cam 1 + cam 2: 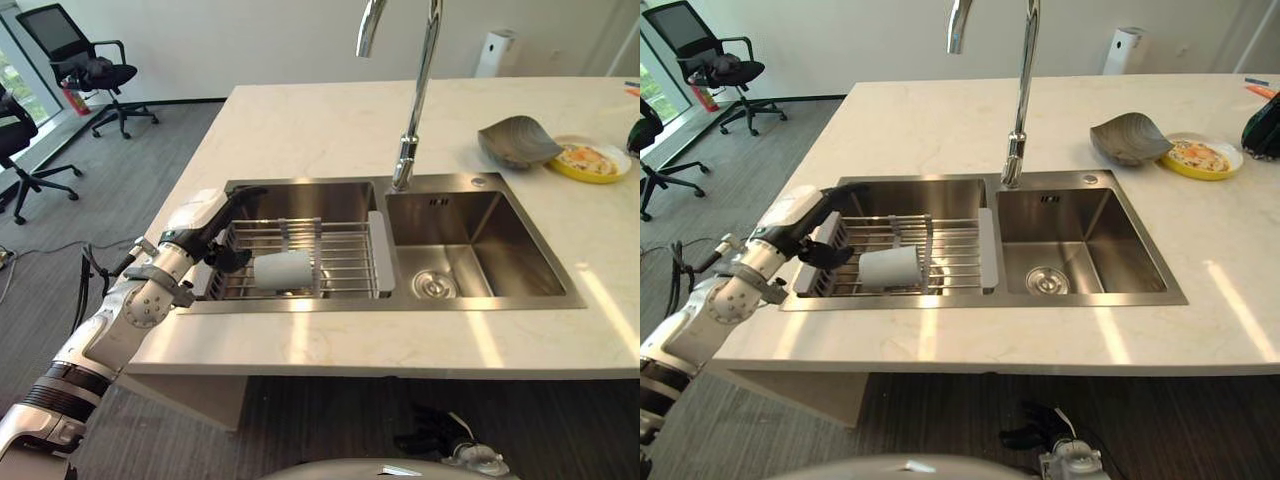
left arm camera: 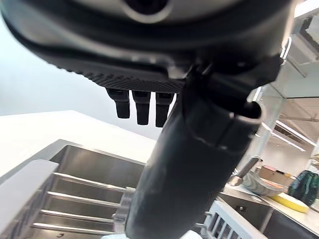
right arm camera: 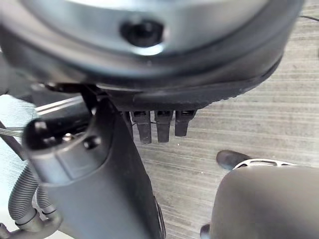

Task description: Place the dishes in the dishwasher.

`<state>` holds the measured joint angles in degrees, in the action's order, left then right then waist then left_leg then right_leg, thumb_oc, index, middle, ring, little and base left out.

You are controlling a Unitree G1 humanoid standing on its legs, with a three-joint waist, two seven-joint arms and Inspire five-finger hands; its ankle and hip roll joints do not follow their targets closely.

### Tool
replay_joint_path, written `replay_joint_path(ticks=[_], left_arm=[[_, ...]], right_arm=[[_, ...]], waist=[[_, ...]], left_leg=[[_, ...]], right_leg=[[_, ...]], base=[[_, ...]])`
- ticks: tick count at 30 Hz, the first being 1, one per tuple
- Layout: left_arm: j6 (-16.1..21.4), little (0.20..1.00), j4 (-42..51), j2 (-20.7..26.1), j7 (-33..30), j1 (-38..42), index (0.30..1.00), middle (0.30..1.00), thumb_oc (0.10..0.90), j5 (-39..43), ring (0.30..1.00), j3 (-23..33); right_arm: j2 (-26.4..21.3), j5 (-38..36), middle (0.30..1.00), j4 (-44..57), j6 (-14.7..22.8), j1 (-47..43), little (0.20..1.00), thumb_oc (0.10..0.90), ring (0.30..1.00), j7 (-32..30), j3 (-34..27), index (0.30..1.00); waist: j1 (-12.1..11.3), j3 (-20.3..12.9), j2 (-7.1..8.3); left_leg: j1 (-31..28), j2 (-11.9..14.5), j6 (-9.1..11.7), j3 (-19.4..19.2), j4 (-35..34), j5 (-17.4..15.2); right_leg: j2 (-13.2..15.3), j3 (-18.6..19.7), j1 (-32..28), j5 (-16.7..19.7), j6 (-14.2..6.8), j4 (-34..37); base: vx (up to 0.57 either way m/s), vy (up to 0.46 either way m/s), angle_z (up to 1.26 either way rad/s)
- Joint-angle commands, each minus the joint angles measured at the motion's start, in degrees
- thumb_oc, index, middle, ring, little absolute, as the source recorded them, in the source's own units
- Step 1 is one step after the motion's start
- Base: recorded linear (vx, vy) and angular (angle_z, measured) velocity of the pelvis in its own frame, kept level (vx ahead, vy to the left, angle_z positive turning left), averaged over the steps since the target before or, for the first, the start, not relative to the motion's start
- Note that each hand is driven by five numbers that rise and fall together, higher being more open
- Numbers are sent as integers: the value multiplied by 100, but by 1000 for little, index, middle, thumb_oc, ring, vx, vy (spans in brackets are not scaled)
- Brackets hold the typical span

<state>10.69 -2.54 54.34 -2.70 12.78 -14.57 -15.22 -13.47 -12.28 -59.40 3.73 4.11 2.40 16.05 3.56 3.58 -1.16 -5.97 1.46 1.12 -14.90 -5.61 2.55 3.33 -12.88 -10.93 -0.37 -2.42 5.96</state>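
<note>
1. The right hand (image 3: 149, 124) hangs low over grey striped carpet (image 3: 259, 124), fingers relaxed and holding nothing.
2. The left hand (image 1: 215, 235) sits at the left end of the sink, above the left edge of a wire rack (image 1: 330, 258) that spans the left basin (image 1: 300, 200). Its fingers reach out loosely, spread, gripping nothing; the thumb points toward the rack.
3. Just beside that hand, to its right, a white cup (image 1: 283, 270) lies on its side on the rack bars. Hand and cup are close but apart.
4. Further right of the hand, past the rack's grey end piece, is the right basin (image 1: 480, 245) with a round drain (image 1: 434, 286).
5. Behind the divider between the basins rises a tall chrome faucet (image 1: 415, 100), its spout curving over the left basin.
6. The sink is set in a pale marble-look table (image 1: 300, 125) with bright streaks of light on its near edge.
7. Well to the right of the hand, a grey bowl (image 1: 517, 141) stands on the table, touching a yellow plate (image 1: 592, 161) with food on it.
8. Beyond the table's far left corner, black office chairs (image 1: 85, 65) stand on the carpet near a white wall (image 1: 250, 40).
</note>
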Motion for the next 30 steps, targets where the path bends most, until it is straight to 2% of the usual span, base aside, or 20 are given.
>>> replay_joint_path(ticks=[1, 4, 10, 15, 30], left_arm=[[86, 900, 211, 302, 186, 1225, 900, 900, 800, 106, 900, -6], [-68, 900, 191, 205, 570, 1735, 900, 900, 800, -249, 900, -556], [-257, 900, -60, -142, 800, 2065, 900, 900, 800, -533, 900, -931], [-416, 900, -264, -486, 819, 2085, 900, 900, 800, -854, 900, -990], [-805, 900, -1079, -775, 639, 1654, 900, 900, 800, -1495, 900, -663]], right_arm=[[75, 68, 900, -67, 141, -339, 900, 800, 900, 100, 117, 900], [92, 179, 900, -96, 66, -355, 900, 800, 900, 205, 260, 900], [105, 215, 900, -127, 13, -395, 900, 800, 900, 279, 319, 900], [147, 257, 900, -205, -44, -370, 900, 800, 900, 310, 341, 900], [131, 264, 900, -268, -139, -336, 900, 800, 900, 372, 308, 900]], waist=[[32, -131, -69], [73, -93, -71], [99, -53, -77], [118, -8, -97], [156, 15, -105]], left_leg=[[-323, 305, 551, -444, 93, 85], [-323, 304, 532, -443, 99, 68], [-361, 303, 522, -459, 102, 43], [-385, 313, 519, -503, 113, 34], [-434, 340, 522, -564, 120, 22]], right_leg=[[300, -62, 79, -99, -551, -148], [297, -47, 87, -107, -556, -158], [316, -31, 77, -117, -560, -157], [321, -3, 63, -122, -553, -150], [290, 44, 55, -126, -519, -135]], base=[[-32, 3, 2], [-35, -4, 8], [-13, -2, -1], [-7, -4, 0], [-9, -9, -2]])
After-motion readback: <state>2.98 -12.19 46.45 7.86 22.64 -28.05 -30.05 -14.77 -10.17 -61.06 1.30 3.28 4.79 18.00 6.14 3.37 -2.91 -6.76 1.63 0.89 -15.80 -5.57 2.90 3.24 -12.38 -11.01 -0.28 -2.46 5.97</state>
